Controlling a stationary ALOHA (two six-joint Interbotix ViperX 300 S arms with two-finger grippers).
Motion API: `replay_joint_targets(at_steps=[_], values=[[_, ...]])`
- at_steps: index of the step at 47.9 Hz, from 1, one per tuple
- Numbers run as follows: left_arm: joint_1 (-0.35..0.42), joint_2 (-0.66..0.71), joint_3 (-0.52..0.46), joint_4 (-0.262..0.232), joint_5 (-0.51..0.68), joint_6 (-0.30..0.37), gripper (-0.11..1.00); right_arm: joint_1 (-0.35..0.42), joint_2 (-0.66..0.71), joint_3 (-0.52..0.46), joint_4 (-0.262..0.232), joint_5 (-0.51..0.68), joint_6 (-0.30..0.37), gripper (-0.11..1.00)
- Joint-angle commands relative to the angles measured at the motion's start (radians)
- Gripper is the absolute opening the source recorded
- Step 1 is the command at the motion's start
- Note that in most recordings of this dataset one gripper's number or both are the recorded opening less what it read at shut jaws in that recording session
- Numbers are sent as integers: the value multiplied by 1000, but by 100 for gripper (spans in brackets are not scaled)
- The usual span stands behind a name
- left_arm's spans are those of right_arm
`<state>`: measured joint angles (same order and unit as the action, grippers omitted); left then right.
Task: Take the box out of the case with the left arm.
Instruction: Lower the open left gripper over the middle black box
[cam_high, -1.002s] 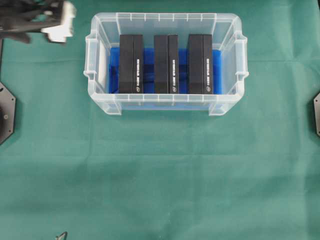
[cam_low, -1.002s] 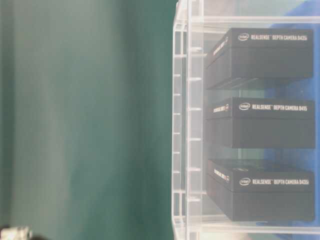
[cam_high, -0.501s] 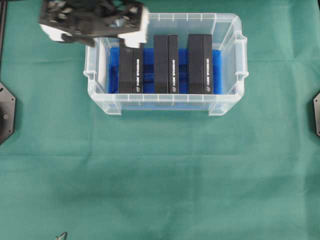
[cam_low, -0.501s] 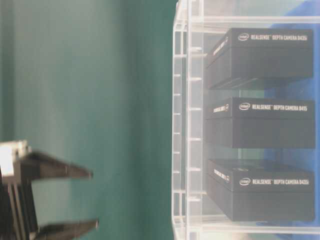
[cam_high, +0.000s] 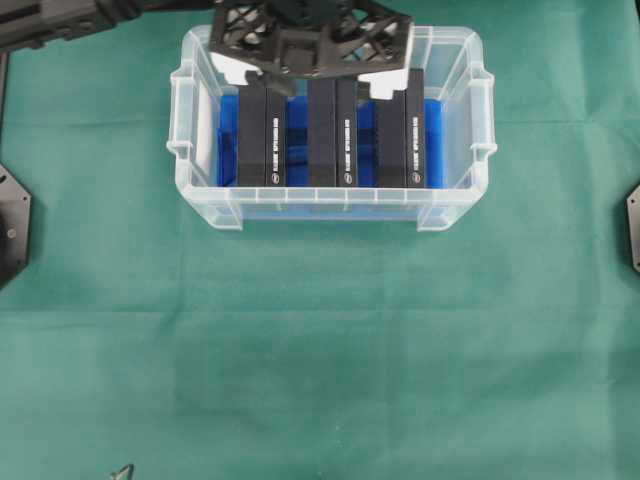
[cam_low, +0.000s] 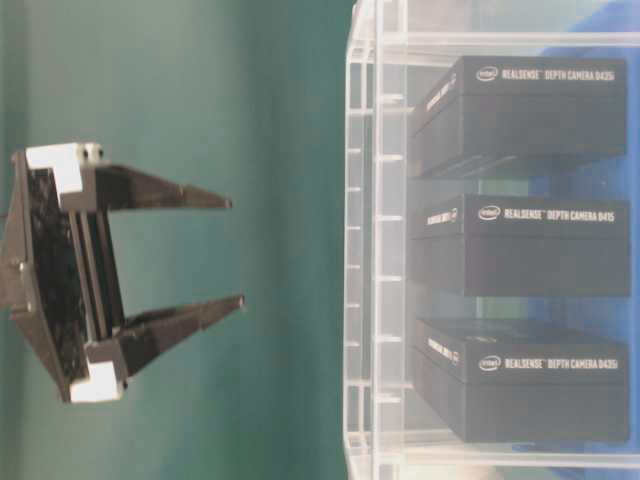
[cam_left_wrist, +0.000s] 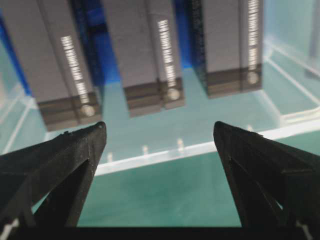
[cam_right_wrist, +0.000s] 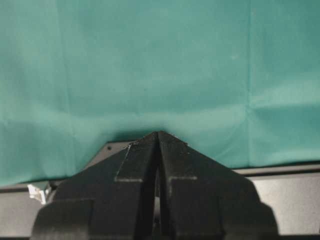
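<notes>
3 boxes (cam_high: 335, 130) in case (cam_high: 455, 205); left end effector (cam_low: 235, 250) spread above rim.

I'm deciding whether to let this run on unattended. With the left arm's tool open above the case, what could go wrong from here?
1. The three black boxes stand close together, so the open left tool may straddle two or nudge the left box or right box instead of the middle box.
2. The tool hangs near the far rim of the case; coming down there it could catch the wall.

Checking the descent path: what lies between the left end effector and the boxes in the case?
Nothing: the table-level view shows only open air between the left end effector and the case.
</notes>
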<state>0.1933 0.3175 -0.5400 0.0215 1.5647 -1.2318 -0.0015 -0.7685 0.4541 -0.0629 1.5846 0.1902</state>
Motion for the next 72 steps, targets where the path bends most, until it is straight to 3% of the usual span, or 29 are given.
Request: replay_joint_targets(at_steps=[1,21,72], values=[[0,8,-64,2,-3,2,89,0,2,-20,-3,-2,0,0],[0,29,-78,2,5,5,89,0,2,-20,-25,2,-3,0],[5,34,-74,3,5,3,89,0,2,-20,-25,2,-6,0]])
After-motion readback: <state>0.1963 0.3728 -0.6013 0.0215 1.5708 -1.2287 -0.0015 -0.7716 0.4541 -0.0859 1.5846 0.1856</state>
